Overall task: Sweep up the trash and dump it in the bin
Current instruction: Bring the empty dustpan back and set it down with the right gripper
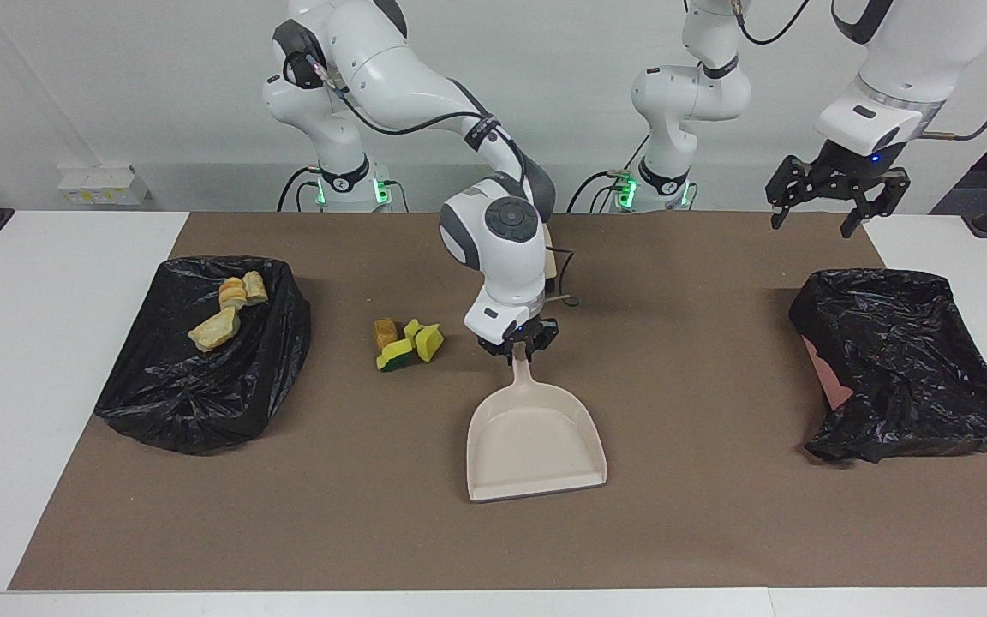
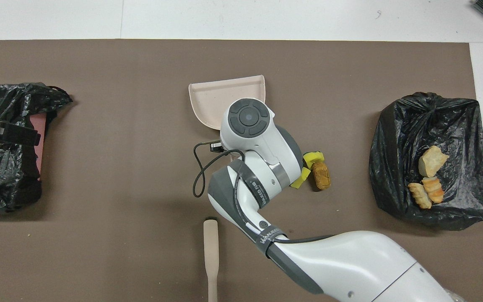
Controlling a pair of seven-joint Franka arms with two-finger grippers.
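A beige dustpan [image 1: 536, 437] [image 2: 224, 100] lies flat mid-table, its mouth facing away from the robots. My right gripper [image 1: 517, 343] is shut on the end of its handle; in the overhead view the arm hides the handle. Yellow-and-green sponge pieces [image 1: 415, 344] [image 2: 312, 157] and a brown lump [image 1: 385, 332] [image 2: 321, 175] lie beside the handle, toward the right arm's end. Golden bread chunks [image 1: 228, 310] [image 2: 429, 176] lie in the black-bagged bin [image 1: 202, 394] [image 2: 434, 121] at that end. My left gripper [image 1: 812, 221] [image 2: 6, 133] is open and waits in the air.
A second black-bagged bin [image 1: 905, 368] [image 2: 2, 180] with a pinkish wall stands at the left arm's end, under the left gripper. A beige brush [image 2: 210, 251] lies on the brown mat [image 1: 699, 514], nearer to the robots than the dustpan.
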